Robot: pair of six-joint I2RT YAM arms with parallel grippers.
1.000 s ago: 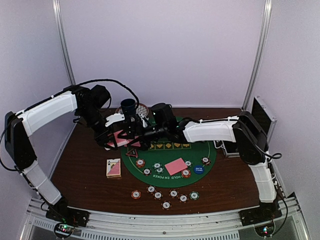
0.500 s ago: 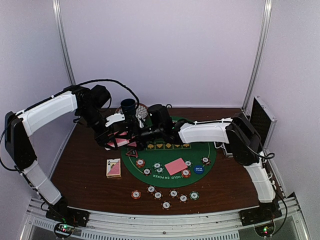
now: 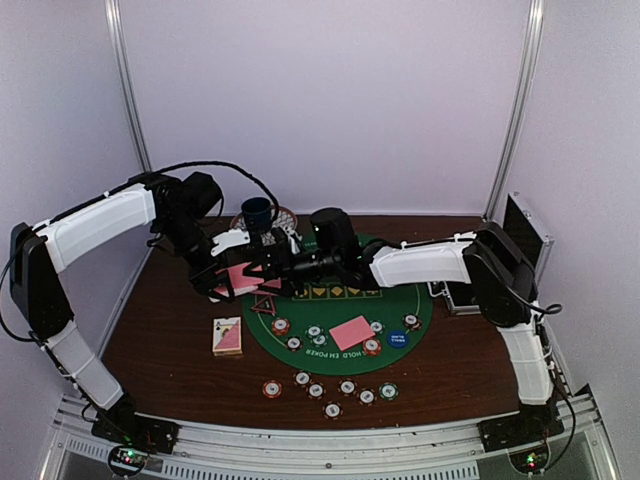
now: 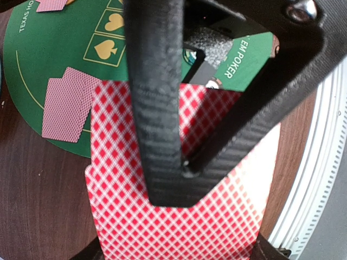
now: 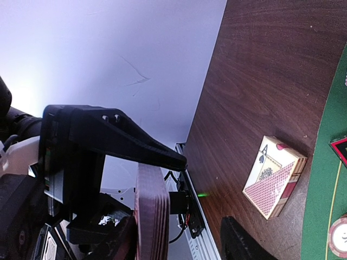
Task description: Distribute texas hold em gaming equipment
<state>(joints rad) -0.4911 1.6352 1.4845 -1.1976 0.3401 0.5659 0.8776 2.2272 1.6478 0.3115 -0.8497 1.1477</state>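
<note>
Over the brown table (image 3: 160,345), at the green mat's (image 3: 405,298) upper-left edge, the left gripper (image 3: 226,272) clamps the pink-backed card deck (image 5: 152,216), which stands edge-on between the parted, not-yet-gripping fingers of the right gripper (image 5: 176,242).

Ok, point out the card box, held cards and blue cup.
card box (image 5: 269,190): right wrist view, patterned face.
held cards (image 4: 179,233): left wrist view, top card's back.
blue cup (image 3: 256,213): top external view, outer wall.
</note>
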